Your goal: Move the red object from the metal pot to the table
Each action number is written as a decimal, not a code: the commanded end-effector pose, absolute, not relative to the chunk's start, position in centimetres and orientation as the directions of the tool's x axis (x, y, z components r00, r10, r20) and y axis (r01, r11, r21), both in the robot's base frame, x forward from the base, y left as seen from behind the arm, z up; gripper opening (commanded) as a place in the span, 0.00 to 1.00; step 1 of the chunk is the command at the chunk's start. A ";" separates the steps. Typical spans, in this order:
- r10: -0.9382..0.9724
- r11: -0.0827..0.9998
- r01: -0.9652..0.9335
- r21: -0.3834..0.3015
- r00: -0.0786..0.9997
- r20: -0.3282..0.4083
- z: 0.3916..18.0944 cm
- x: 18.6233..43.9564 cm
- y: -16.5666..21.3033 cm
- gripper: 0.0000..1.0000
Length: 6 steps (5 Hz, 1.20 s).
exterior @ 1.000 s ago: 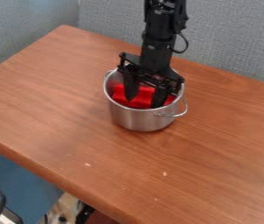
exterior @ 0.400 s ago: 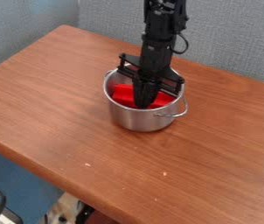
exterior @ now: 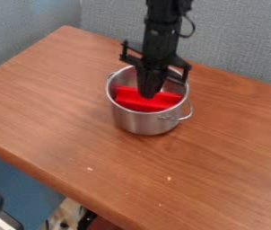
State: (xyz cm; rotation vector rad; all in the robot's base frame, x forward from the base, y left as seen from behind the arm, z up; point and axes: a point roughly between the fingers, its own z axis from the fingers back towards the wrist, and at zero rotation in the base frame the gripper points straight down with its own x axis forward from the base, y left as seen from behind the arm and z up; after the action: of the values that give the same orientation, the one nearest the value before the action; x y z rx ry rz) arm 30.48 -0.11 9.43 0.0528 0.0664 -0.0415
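The metal pot (exterior: 150,115) stands on the brown wooden table (exterior: 66,108), right of centre, with its loop handle towards the front right. The red object (exterior: 128,94) lies inside it, showing on both sides of the fingers. My gripper (exterior: 148,92) comes straight down from above into the pot. Its black fingers are closed together above the middle of the red object. The part of the red object under the fingertips is hidden by the fingers.
The table's front edge runs diagonally from middle left to bottom centre, with floor clutter below it. A grey-blue wall stands behind the table. Bare wood lies to the left and in front of the pot.
The fingers stood spread over the red object a second ago and have since closed together. The gripper body has risen slightly. The pot has not moved.
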 end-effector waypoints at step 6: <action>-0.027 0.999 0.027 0.020 0.999 0.026 12.5 30.9 -0.8 1.00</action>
State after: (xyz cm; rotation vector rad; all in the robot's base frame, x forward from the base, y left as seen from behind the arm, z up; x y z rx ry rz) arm 30.74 -0.71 11.66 0.0146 0.0043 -0.0202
